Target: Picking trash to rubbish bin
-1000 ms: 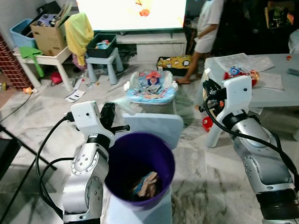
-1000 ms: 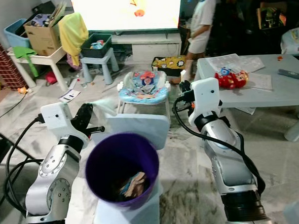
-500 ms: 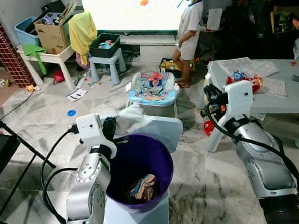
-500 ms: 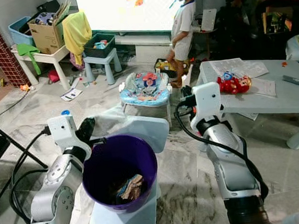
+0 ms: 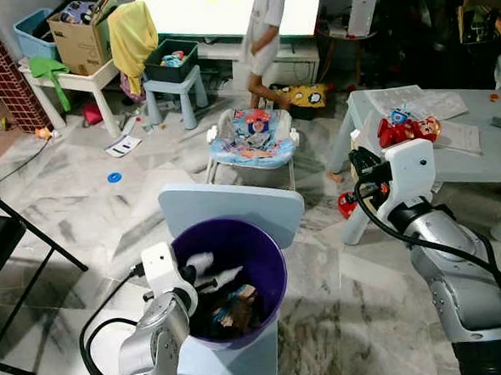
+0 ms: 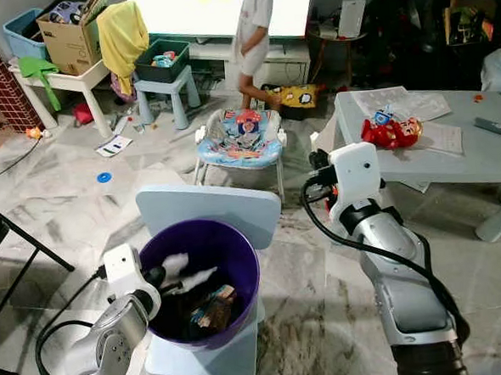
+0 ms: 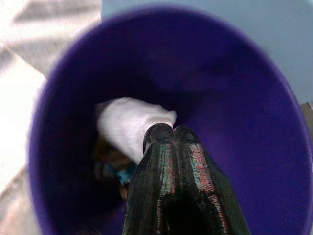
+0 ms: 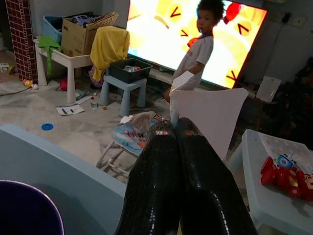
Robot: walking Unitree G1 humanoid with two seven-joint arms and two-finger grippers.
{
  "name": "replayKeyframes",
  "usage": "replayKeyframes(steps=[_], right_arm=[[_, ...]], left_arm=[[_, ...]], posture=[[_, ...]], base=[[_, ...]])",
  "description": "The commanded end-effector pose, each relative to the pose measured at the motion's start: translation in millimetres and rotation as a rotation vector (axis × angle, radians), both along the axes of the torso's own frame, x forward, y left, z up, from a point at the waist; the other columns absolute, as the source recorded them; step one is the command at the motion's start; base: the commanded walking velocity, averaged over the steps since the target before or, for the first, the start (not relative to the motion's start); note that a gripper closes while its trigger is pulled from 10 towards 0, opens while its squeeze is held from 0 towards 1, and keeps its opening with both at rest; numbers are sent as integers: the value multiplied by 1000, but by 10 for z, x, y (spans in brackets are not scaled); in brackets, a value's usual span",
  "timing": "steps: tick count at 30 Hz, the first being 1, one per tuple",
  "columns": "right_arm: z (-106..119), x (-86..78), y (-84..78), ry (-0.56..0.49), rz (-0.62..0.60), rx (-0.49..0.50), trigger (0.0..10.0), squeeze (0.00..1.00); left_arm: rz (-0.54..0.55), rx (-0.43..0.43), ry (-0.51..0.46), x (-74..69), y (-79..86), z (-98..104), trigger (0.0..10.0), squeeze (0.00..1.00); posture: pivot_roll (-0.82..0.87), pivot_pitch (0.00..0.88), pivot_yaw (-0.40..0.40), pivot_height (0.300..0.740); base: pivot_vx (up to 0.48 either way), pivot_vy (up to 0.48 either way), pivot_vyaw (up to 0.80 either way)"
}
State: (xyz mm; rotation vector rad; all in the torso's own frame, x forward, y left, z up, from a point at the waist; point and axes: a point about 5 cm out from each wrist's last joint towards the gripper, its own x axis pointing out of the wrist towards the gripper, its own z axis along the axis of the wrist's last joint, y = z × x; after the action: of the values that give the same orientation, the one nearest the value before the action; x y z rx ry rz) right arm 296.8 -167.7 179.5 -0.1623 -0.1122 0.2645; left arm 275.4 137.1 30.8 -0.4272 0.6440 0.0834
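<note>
Drop step — left gripper (image 7: 172, 128) pinching white tissue (image 7: 128, 125) inside purple bin (image 5: 267, 256); next, release. Right gripper (image 8: 175, 122) pinches paper sheet (image 8: 210, 115).

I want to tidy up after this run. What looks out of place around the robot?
The purple bin stands on a small pale blue chair, not the floor. Papers and a blue disc lie on the marble floor. The left hand holds a white tissue inside the bin.

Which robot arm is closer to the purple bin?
Left. The left gripper reaches inside the purple bin holding white trash; the right gripper is raised off to the bin's right, holding white paper.
</note>
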Motion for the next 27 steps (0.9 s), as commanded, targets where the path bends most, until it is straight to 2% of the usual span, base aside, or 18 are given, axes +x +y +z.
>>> replayKeyframes(steps=[1,5,6,7,8,9,15,23,26,27], right_arm=[[59,-21,-44,-15,-13,-6,0,0],[79,-42,-61,-14,-17,-17,0,0],[86,-56,-68,-14,-19,-24,0,0],[86,-63,-74,-14,-21,-26,0,0],[87,-70,-78,-13,-23,-27,0,0],[86,-77,-83,-11,-26,-28,0,0],[81,-91,-82,-6,-28,-30,0,0],[66,-86,-50,3,-22,-28,0,0],[63,-63,-41,1,-22,-22,0,0],[54,-42,-25,1,-21,-13,0,0]], left_arm=[[-21,-47,40,-3,-129,-56,0,0],[-59,-74,74,57,-175,-136,0,0],[-109,-90,96,60,-233,-177,549,8],[-140,-94,110,52,-265,-201,4392,1000],[-160,-97,120,46,-286,-219,4392,1000],[-187,-101,149,24,-319,-265,10000,1000],[-204,-98,178,13,-339,-315,10000,1000],[-186,-99,200,13,-285,-384,10000,1000],[-165,-82,154,34,-251,-333,10000,1000],[-171,-48,122,25,-217,-289,10000,1000]], posture=[[-27,115,-67,740],[-52,121,-70,740],[-62,122,-68,740],[-67,122,-66,740],[-68,121,-64,740],[-68,121,-64,740],[-73,122,-58,740],[-55,116,-54,740],[-36,111,-48,740],[-32,110,-47,740]], base=[[0,0,0],[0,0,0],[0,0,0],[0,0,0],[0,0,0],[0,0,0],[0,0,0],[0,0,0],[0,0,0],[0,0,0]])
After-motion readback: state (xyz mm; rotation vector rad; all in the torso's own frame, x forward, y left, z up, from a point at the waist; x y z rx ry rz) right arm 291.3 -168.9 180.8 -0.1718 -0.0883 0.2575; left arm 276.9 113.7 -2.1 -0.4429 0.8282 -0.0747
